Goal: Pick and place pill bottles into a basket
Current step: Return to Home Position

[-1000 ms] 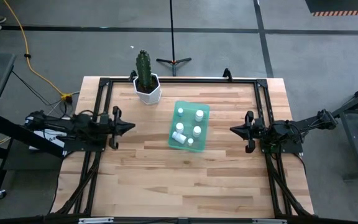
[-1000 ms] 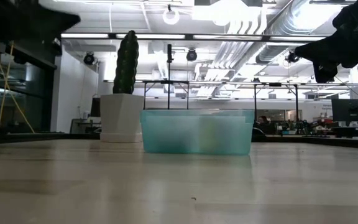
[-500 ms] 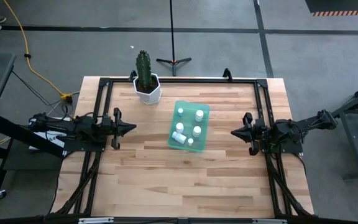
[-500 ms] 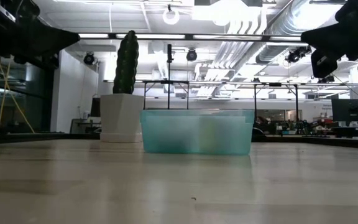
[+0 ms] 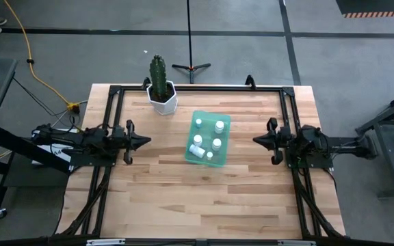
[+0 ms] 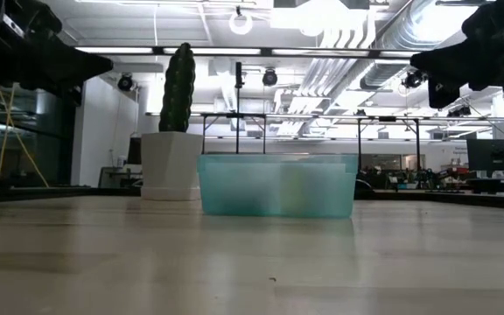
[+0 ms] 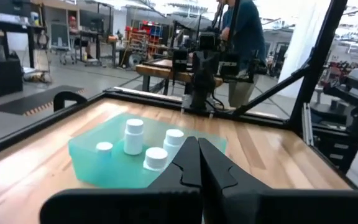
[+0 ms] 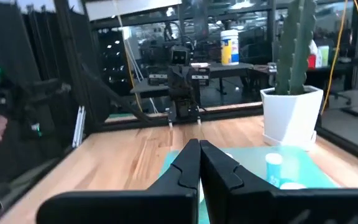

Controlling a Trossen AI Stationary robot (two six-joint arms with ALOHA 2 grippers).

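Observation:
The teal-green basket (image 5: 208, 138) stands at the table's middle with several white pill bottles (image 5: 217, 143) in it; most stand upright, one (image 5: 196, 150) lies on its side. The basket also shows in the low view (image 6: 276, 185) and the left wrist view (image 7: 104, 163), where bottles (image 7: 133, 135) stand inside. My left gripper (image 5: 146, 141) is shut and empty over the table's left edge, left of the basket. My right gripper (image 5: 256, 141) is shut and empty over the right edge, right of the basket.
A white hexagonal pot with a green cactus (image 5: 161, 87) stands at the far left of the table, behind the basket. A black frame (image 5: 197, 87) runs around the table's edges. A person (image 7: 244, 37) stands in the room beyond the right arm.
My right arm has drawn back and straightened toward the table's right edge, its gripper staying near the same place, still shut. My left gripper has sunk slightly in place. The basket and bottles have stayed where they were.

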